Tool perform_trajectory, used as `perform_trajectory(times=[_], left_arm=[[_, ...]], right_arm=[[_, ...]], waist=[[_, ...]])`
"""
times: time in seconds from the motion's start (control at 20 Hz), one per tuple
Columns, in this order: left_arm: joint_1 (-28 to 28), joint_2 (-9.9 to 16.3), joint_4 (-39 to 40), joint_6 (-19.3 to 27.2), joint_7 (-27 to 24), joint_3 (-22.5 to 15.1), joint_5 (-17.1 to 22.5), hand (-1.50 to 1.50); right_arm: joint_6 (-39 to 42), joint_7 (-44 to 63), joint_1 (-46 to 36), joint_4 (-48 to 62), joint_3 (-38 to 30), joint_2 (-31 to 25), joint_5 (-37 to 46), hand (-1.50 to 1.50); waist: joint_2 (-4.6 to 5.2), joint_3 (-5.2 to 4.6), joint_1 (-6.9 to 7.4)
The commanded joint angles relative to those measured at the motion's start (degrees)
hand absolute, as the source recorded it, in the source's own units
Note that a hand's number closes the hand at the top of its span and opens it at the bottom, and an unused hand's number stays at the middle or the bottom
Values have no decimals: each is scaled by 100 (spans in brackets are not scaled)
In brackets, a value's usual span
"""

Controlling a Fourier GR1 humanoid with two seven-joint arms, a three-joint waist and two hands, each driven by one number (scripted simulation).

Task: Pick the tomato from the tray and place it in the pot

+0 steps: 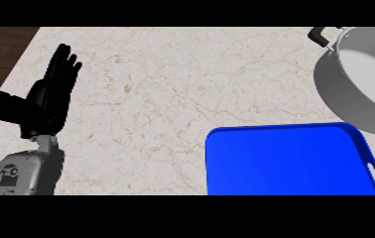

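Note:
A blue tray (219, 152) lies at the lower right of the marble counter; no tomato shows on the part of it in view. A grey metal pot (333, 88) with a black handle (319, 35) stands at the right edge, cut off by the frame, and what shows of its inside holds nothing. My left hand (53, 90) rests at the left, open, fingers straight and pointing up, far from tray and pot. My right hand is out of view.
The marble counter (168, 83) spreads between the left hand and the pot. A dark wooden strip (15, 43) marks the counter's left edge at the top left.

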Motion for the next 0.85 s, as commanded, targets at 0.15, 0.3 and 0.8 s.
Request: perform_trajectory(times=[0.15, 0.3, 0.8], left_arm=[[-57, -1, -112, 10, 83, -40, -19, 0], [13, 87, -2, 20, 0, 85, -43, 0], [113, -75, -138, -63, 1, -69, 51, 0]], right_arm=[[1109, -231, 205, 63, -181, -525, -215, -150], [1402, -349, 391, -56, -171, -639, -248, -150], [1458, -136, 638, -254, -166, -719, -359, -150]], waist=[[32, 30, 35], [18, 27, -27], [22, 45, 47]])
